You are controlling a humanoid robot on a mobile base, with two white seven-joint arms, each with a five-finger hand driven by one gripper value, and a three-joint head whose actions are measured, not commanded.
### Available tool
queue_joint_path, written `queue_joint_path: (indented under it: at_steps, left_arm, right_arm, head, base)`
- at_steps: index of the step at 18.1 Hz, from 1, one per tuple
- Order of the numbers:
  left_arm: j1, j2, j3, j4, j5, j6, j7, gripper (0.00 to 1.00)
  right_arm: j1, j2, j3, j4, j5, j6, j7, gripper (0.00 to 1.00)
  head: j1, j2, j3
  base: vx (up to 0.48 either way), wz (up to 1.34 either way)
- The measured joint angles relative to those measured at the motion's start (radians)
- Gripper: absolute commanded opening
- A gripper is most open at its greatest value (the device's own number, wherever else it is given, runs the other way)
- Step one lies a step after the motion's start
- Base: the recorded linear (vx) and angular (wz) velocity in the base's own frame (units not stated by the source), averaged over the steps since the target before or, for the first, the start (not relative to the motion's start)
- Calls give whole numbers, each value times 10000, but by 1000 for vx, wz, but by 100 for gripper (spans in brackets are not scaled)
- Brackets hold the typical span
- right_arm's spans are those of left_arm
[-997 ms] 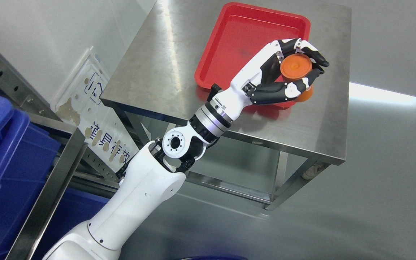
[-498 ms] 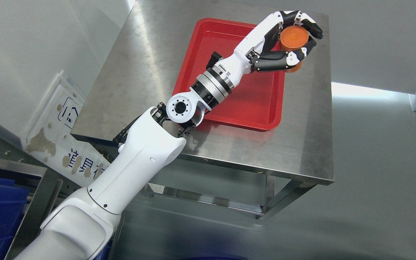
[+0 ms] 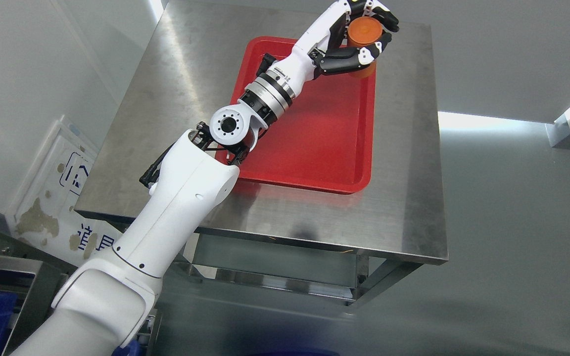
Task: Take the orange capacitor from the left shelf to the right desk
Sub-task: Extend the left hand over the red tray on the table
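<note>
Left hand [image 3: 364,34] fingers curled around orange capacitor [image 3: 364,33], held above far end of red tray [image 3: 314,143] on steel surface [image 3: 403,198].

You get a bright, evenly lit head view with sharp focus across the frame, and the brushed stainless-steel table [image 3: 403,163] throws a pale streak of glare along its left side near the far corner. A hard white band of light [image 3: 488,121] lies on the glossy grey floor [image 3: 522,237] to the right of the table, and a soft dark shadow spreads over the floor below the table's near edge. The flat red plastic tray [image 3: 337,143] shows a mild sheen, with the glossy white robot arm [image 3: 181,198] casting a faint shadow beside it, and you see the straight table edges tilt and splay towards the frame borders.
</note>
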State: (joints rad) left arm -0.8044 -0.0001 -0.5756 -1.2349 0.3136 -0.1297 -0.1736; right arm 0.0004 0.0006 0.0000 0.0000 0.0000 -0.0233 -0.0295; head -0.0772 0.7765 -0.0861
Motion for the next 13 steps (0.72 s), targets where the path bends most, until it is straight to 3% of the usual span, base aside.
queue_joint_path:
  at_steps: [13]
  left_arm:
    - [1348,0,1722,585,-1460,-187,-642,9]
  right_arm:
    - [-4,0,0,0,0,20,0,100]
  head:
    - [0,0,0]
  base:
    - [-7,8]
